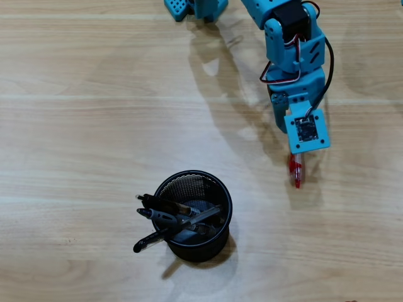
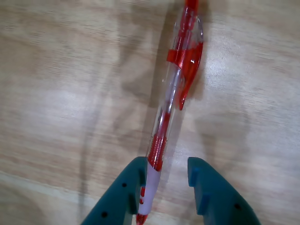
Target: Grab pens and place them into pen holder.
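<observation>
The red pen (image 2: 174, 96) lies flat on the worktop (image 1: 75, 113), well apart from the holder (image 1: 194, 216), where three dark pens (image 1: 170, 219) already lean with ends poking over the rim. My tool (image 2: 166, 176) is down over its tip end, jaws apart, the left jaw in the wrist view touching the barrel, the other clear. I judge that closing this near the tip could let the pen pivot, roll away or droop once lifted.

Glossy clear-and-red plastic pen (image 2: 176, 89), matt wood-grain table (image 1: 75, 126), black wire-mesh holder (image 1: 195, 220).
</observation>
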Motion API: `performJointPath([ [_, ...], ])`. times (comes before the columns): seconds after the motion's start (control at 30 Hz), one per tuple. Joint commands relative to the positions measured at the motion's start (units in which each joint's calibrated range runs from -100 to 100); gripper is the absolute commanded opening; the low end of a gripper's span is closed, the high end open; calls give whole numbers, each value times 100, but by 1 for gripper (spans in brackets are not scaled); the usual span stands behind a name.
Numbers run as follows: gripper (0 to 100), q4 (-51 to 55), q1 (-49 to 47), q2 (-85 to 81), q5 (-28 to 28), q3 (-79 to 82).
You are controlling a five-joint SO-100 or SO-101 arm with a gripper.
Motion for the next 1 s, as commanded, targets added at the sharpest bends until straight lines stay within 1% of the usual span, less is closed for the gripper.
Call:
performJointPath([
  [0.0, 11, -267, -58, 10, -30, -305],
  [0.17, 11, -568, -148, 211, -35, -260],
  [0.3, 11, -568, -203, 379, -172, -260],
  [0.77, 11, -577, -194, 816, -172, -260],
  [0.97, 9, -568, -194, 976, -172, -251],
])
